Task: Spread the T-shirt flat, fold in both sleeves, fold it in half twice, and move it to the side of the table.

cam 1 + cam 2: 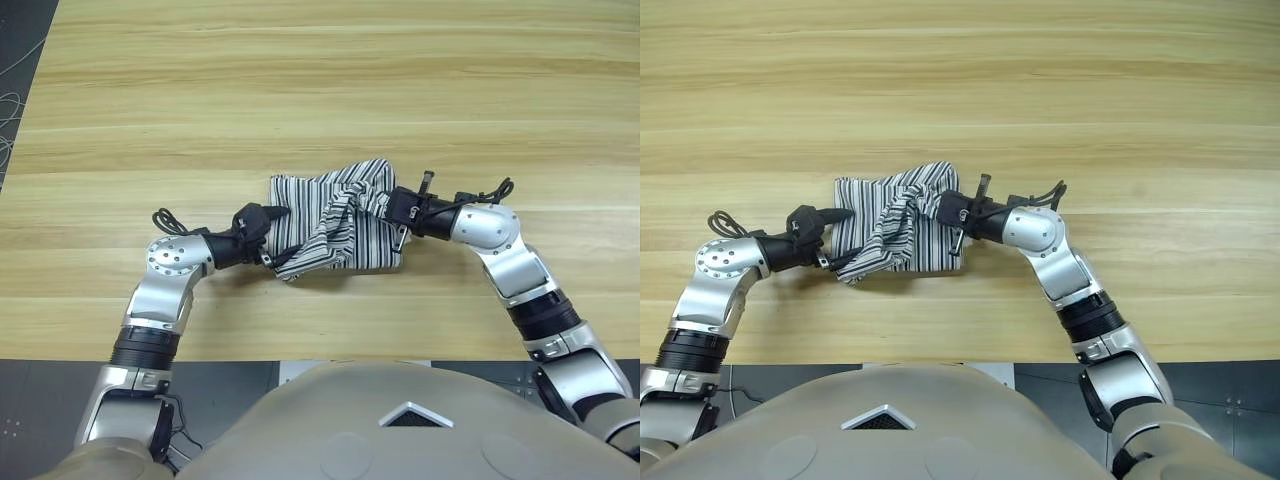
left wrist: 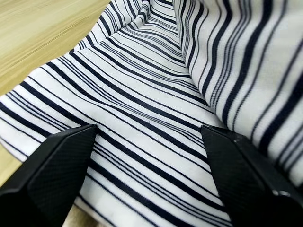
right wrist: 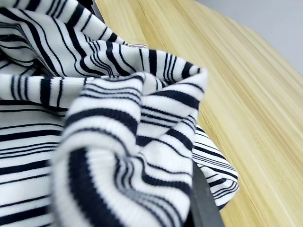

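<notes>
The striped T-shirt lies bunched on the desk. The left pincer gapes wide at its edge; the right pincer clamps a raised fold.

Bright, even light covers the table, with soft shadow edging the T-shirt.

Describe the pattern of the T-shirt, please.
White with thin dark stripes; the T-shirt shows it best in the left wrist view.
</notes>
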`<control>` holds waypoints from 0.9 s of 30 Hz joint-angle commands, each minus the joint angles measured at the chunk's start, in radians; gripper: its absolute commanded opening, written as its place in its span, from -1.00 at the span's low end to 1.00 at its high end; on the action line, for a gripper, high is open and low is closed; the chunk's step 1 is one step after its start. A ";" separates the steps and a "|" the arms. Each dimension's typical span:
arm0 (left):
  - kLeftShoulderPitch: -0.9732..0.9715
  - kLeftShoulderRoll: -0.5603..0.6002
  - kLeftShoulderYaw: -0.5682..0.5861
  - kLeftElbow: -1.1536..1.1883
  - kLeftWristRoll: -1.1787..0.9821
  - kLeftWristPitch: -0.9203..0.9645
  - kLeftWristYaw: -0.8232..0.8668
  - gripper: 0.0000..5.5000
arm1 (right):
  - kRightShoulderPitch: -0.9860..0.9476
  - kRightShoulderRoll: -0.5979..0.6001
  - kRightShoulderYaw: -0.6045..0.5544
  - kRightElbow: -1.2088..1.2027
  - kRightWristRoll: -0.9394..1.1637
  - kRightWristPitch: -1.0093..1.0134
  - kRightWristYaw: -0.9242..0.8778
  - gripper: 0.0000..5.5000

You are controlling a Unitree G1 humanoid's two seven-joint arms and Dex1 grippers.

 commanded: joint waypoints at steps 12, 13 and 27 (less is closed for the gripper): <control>0.012 -0.002 -0.034 -0.027 0.015 0.033 -0.003 0.47 | -0.055 0.062 0.029 0.169 -0.060 -0.084 -0.025 -0.72; 0.012 -0.002 -0.032 -0.030 0.014 0.034 -0.002 0.47 | -0.055 0.062 0.028 0.178 -0.062 -0.089 -0.025 -0.69; -0.001 -0.001 0.080 -0.181 -0.143 0.126 -0.011 0.47 | -0.038 0.035 0.095 0.331 -0.219 -0.195 -0.105 -0.44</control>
